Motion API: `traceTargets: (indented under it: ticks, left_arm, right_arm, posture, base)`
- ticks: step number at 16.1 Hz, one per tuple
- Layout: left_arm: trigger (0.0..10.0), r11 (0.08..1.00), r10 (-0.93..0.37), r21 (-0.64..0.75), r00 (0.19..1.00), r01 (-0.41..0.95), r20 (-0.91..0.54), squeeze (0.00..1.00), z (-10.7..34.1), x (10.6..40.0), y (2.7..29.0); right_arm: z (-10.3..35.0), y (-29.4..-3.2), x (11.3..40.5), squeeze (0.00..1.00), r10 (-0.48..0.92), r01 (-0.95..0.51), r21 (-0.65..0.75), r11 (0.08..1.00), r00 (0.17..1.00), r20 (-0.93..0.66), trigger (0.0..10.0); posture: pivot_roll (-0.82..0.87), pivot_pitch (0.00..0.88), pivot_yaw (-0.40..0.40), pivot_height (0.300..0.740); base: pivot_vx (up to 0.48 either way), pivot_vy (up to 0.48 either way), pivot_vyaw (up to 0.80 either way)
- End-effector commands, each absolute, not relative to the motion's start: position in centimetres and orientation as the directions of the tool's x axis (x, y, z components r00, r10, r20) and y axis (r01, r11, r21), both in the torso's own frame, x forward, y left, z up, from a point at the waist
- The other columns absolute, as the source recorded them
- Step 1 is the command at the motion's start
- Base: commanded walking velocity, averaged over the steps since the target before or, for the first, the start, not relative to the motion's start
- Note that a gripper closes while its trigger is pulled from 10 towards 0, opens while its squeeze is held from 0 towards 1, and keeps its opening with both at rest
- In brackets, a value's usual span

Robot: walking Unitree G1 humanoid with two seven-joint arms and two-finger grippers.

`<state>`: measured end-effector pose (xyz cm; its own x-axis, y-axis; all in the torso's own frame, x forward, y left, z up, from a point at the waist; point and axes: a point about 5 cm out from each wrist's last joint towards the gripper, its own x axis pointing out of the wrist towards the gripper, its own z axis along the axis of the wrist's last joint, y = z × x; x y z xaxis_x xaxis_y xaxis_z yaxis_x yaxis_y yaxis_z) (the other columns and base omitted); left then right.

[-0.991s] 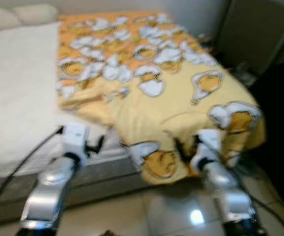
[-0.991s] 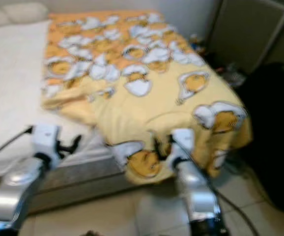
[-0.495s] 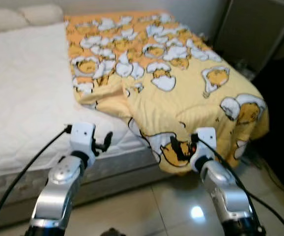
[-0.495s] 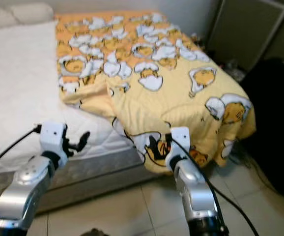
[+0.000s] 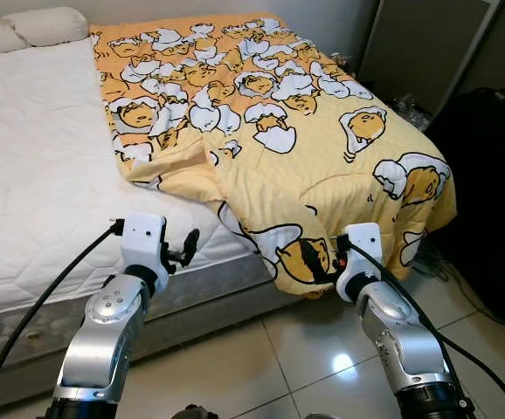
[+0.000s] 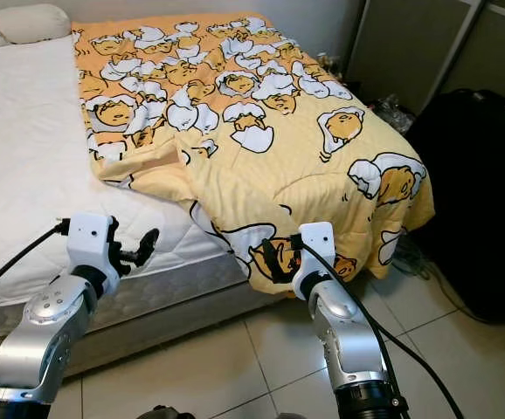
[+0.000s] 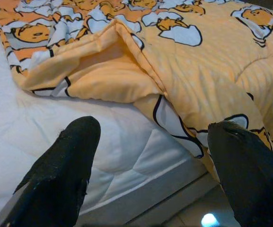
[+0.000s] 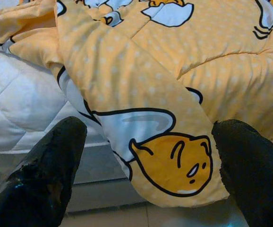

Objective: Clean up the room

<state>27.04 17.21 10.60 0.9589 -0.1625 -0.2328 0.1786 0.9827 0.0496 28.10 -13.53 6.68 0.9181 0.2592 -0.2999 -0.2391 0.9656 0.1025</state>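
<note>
A yellow blanket (image 5: 305, 148) printed with egg cartoons covers the right half of the bed, and its corner hangs over the foot end. Its left edge lies folded back on the bare white mattress (image 5: 43, 175). My left gripper (image 5: 185, 251) is open, level with the mattress's near edge and short of the fold (image 7: 122, 61). My right gripper (image 5: 318, 260) is open, close in front of the hanging blanket corner (image 8: 174, 161), with nothing between its fingers.
Two white pillows (image 5: 47, 24) lie at the head of the bed. A black bag (image 5: 488, 175) stands on the floor at the right. A dark wardrobe (image 5: 427, 44) is behind it, with small clutter (image 5: 410, 109) at its foot. Glossy tiles (image 5: 261, 367) lie below my arms.
The view has steadied and sharpened after camera motion. Both grippers remain open, the right one still near the hanging blanket corner. The blanket has not moved.
</note>
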Motion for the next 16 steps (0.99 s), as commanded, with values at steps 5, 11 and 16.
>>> traceTargets:
  ticks: [5,11,16]
  left_arm:
    - [10.0,0.983,-0.168,0.038,0.958,0.182,-0.233,0.20,10.7,27.4,17.1]
    - [10.0,0.986,-0.159,0.015,0.960,0.166,-0.231,0.21,10.7,27.5,17.6]
    - [10.0,0.983,-0.171,0.022,0.955,0.182,-0.242,0.20,10.4,27.6,17.7]
  right_arm:
    - [7.1,-13.1,28.4,0.00,0.277,-0.262,0.091,0.961,0.915,-0.293,10.0]
    - [7.1,-12.7,28.4,0.00,0.321,-0.317,0.063,0.946,0.899,-0.298,10.0]
    - [7.3,-12.3,28.4,0.00,0.339,-0.348,0.024,0.937,0.892,-0.299,10.0]
  posture:
    - [-0.05,0.000,-0.004,0.740]
    - [-0.04,0.000,-0.015,0.740]
    - [-0.04,0.000,-0.010,0.740]
  base:
    - [0.048,0.000,0.00]
    - [0.252,0.000,0.53]
    - [0.258,0.000,0.80]
